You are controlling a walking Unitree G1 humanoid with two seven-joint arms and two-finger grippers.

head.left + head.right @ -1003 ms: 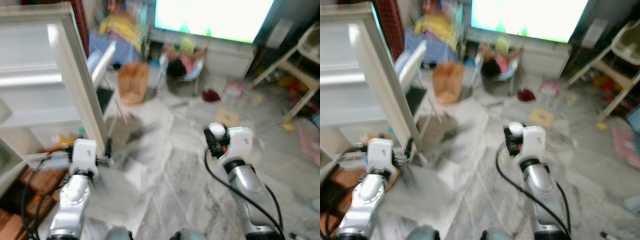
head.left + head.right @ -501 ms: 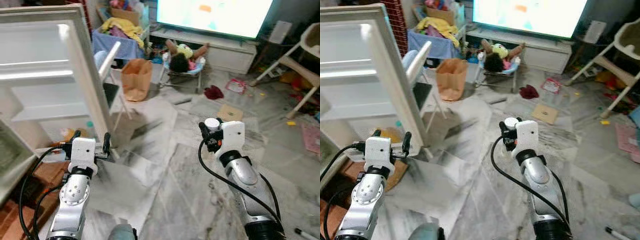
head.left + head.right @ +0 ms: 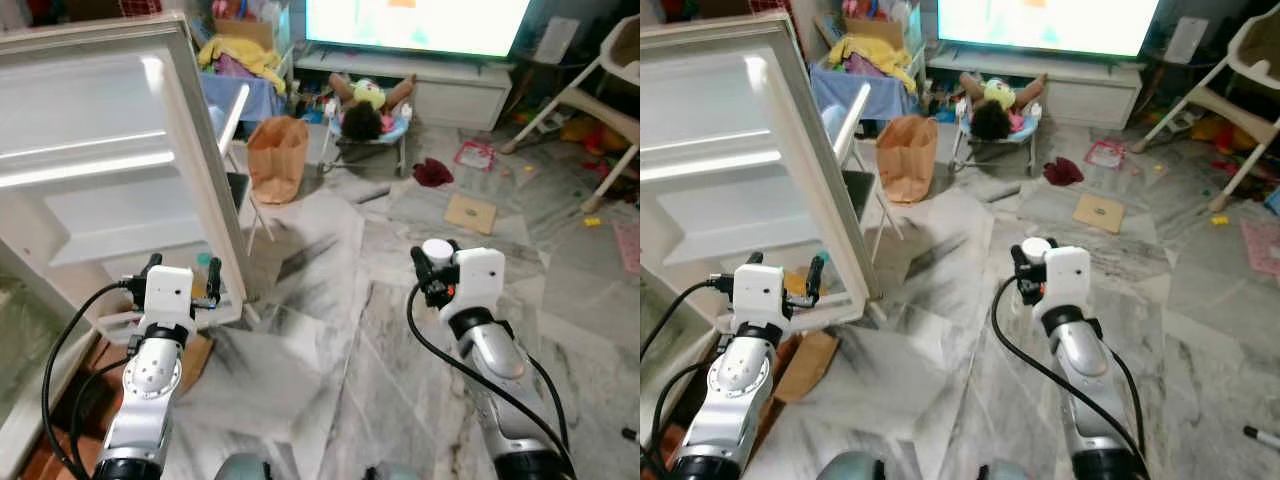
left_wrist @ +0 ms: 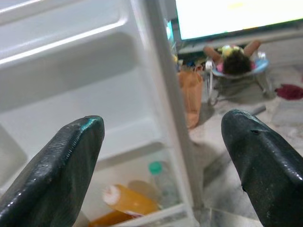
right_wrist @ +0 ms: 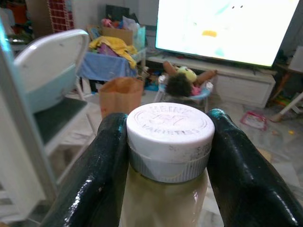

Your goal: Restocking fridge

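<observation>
1. The fridge door (image 3: 120, 170) stands swung open on the robot's left, its white edge jutting out over the floor (image 3: 330, 330); to the right of that edge the grey marbled tiles lie open.
2. Beyond the door edge, a folding chair (image 3: 845, 130) and a brown paper bag (image 3: 278, 158) stand on the floor; farther back is a bouncer seat with a person lying in it (image 3: 365, 105), under a bright television (image 3: 415, 20).
3. A flat piece of cardboard (image 3: 470, 213) lies on the tiles well to the right of the door, near a red rag (image 3: 432, 172).
4. The door's lowest shelf (image 4: 161, 217) holds an orange bottle (image 4: 128, 201) lying down and a clear bottle with a green cap (image 4: 158, 182) upright beside it; the shelves above look bare, smooth white plastic.
5. The left gripper (image 4: 165, 156) hovers just before that lowest shelf, its two black fingers spread wide, nothing between them.
6. The right gripper (image 5: 165, 156) is well to the right of the door, over the tiles, fingers closed on a jar (image 5: 169, 142) with a round, ribbed white lid and pale contents.
</observation>
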